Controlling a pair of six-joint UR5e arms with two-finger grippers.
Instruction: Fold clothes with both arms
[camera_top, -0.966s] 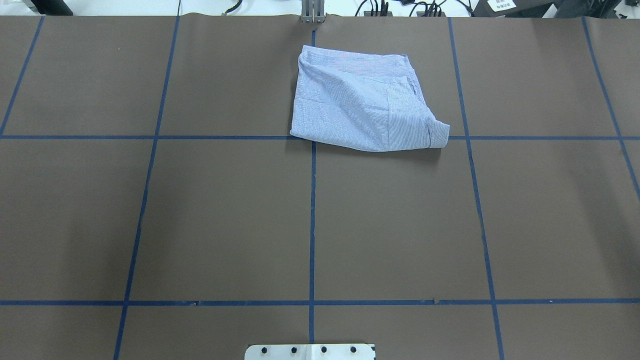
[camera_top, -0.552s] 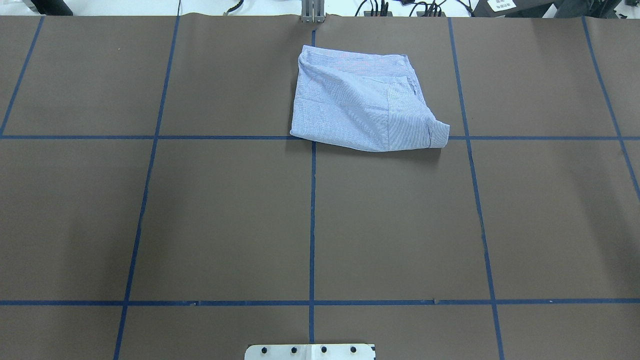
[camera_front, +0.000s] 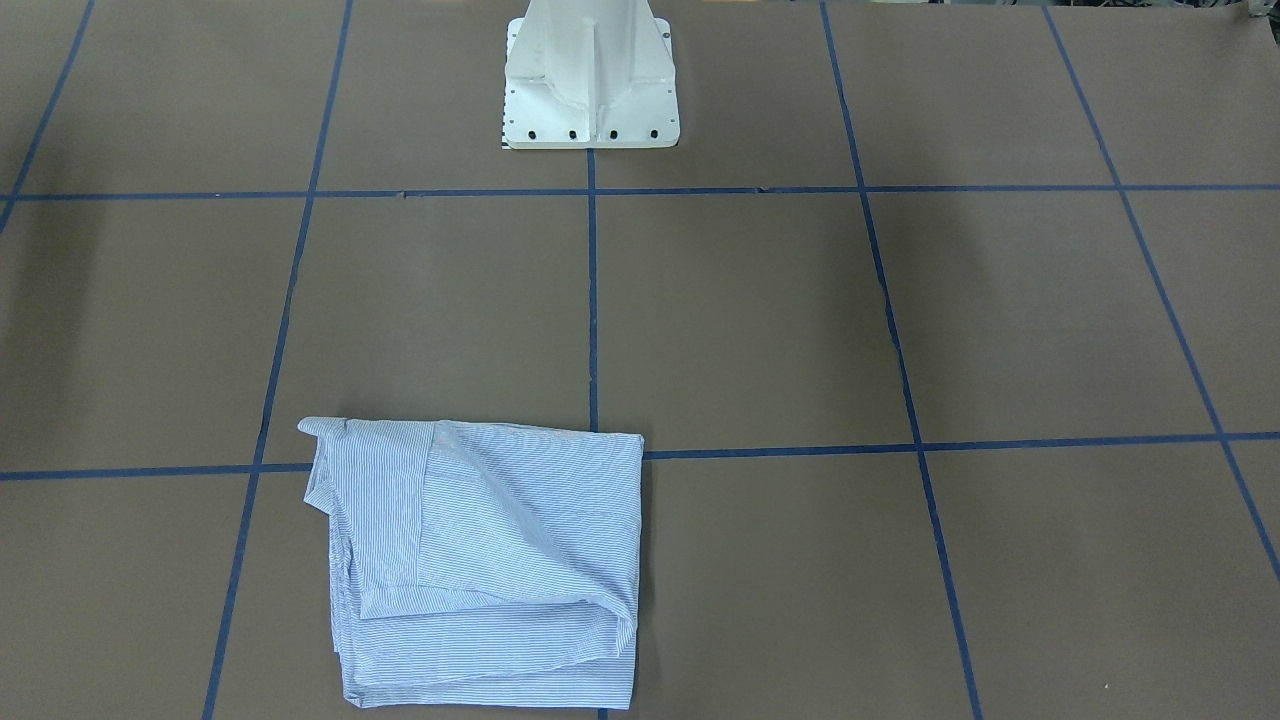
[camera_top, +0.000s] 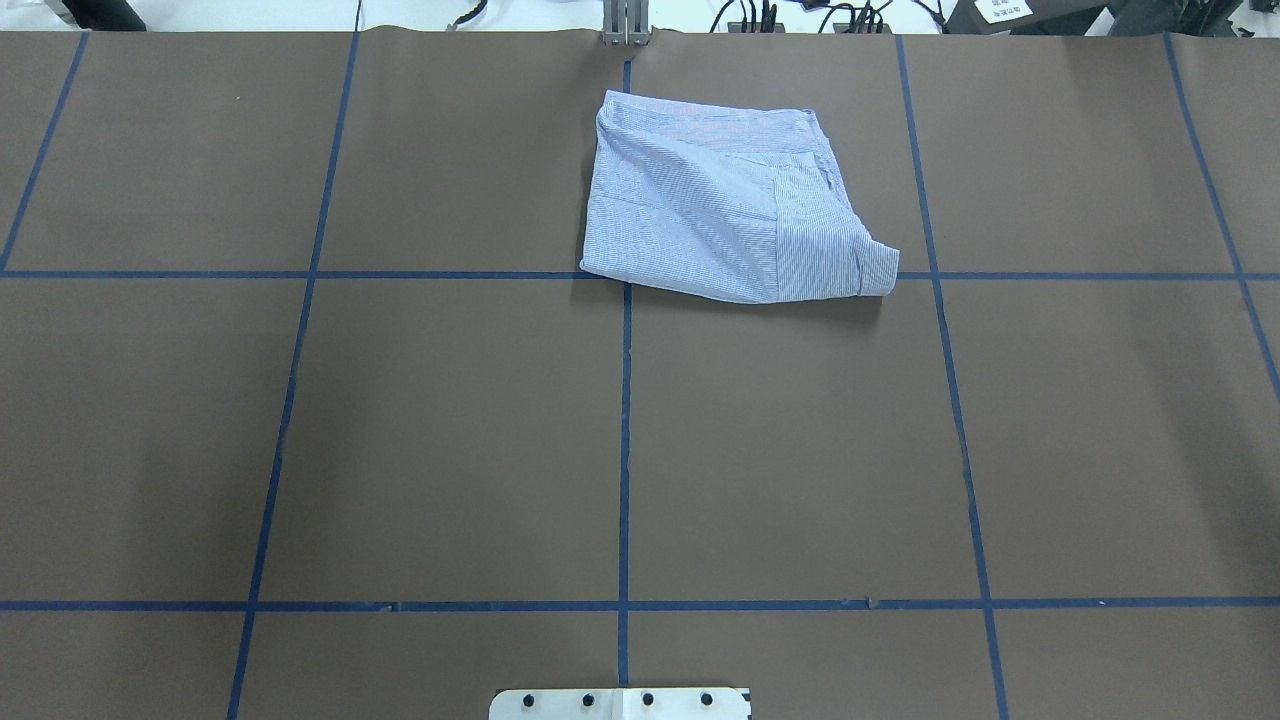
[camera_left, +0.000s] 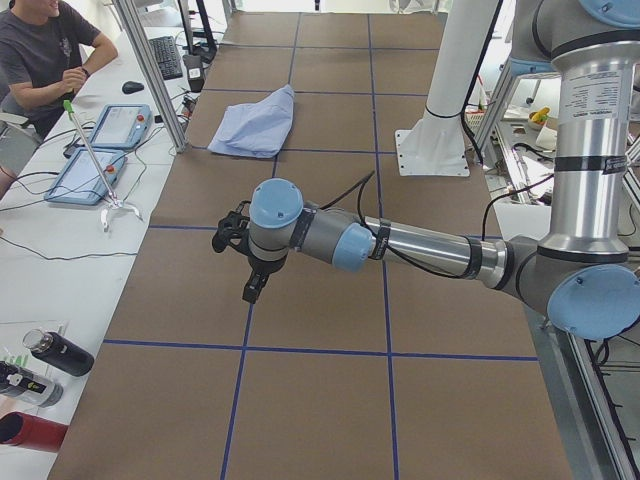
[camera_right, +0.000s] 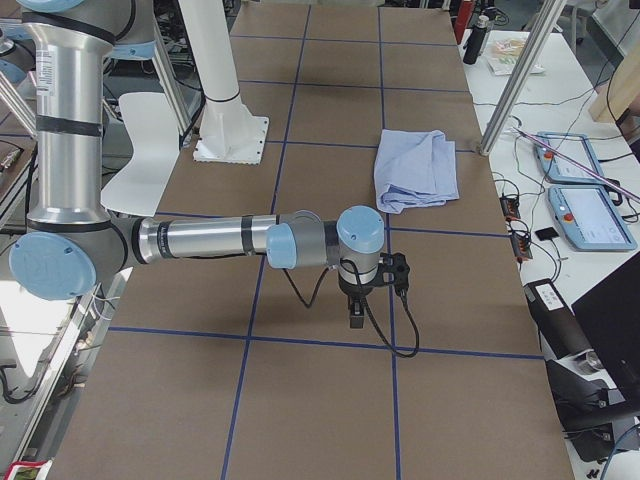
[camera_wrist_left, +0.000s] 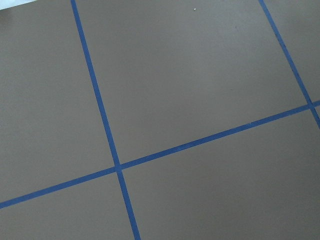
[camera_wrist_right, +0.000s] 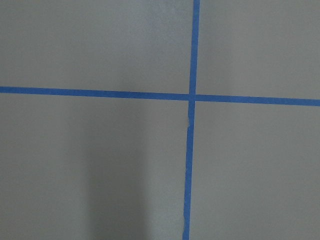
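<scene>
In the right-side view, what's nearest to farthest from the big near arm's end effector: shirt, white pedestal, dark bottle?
From the right end effector:
1. The shirt, just beyond it on the table.
2. The white pedestal, farther back, toward the robot's side.
3. The dark bottle, on the side bench at the far end.

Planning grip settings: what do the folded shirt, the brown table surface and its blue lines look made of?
The shirt: thin woven cloth, probably cotton, matte; fine stripes and soft creases. The table surface: matte brown paper or card, seemingly; its far edge ripples. The blue lines: likely tape, with small breaks.
</scene>
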